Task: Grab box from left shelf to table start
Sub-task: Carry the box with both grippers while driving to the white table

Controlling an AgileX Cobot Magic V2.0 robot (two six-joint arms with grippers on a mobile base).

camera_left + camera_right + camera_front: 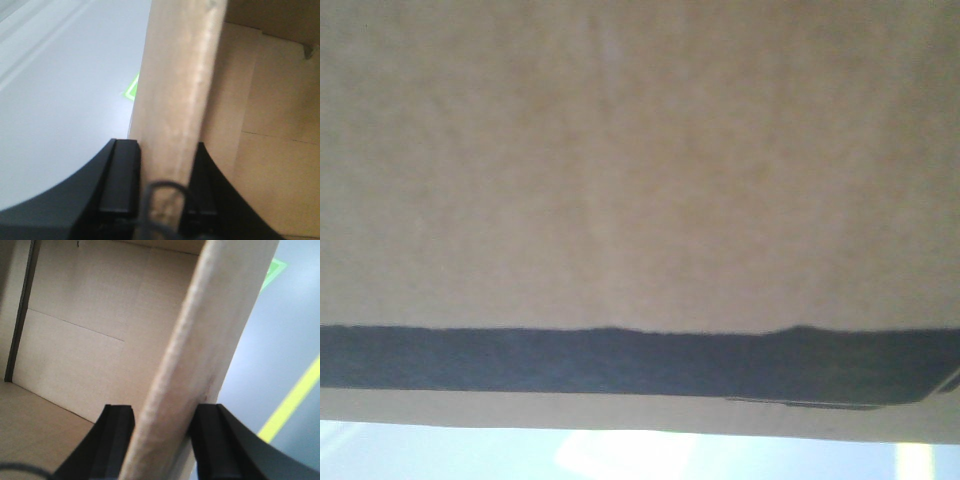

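Note:
The brown cardboard box (640, 160) fills almost the whole front view, very close, with a black printed band (620, 358) across its lower part. In the left wrist view my left gripper (162, 170) is shut on the box's upright side wall (177, 90), one finger outside and one inside the open box. My right gripper (162, 432) pinches the opposite wall (215, 330) the same way, with the empty box interior (90, 340) to its left. The left shelf is out of view.
Grey floor (60, 100) lies below the box on the left, with a green marking (131, 89) beside the wall. On the right a grey floor (280, 350) carries a yellow stripe (292, 400) and a green mark (272, 270).

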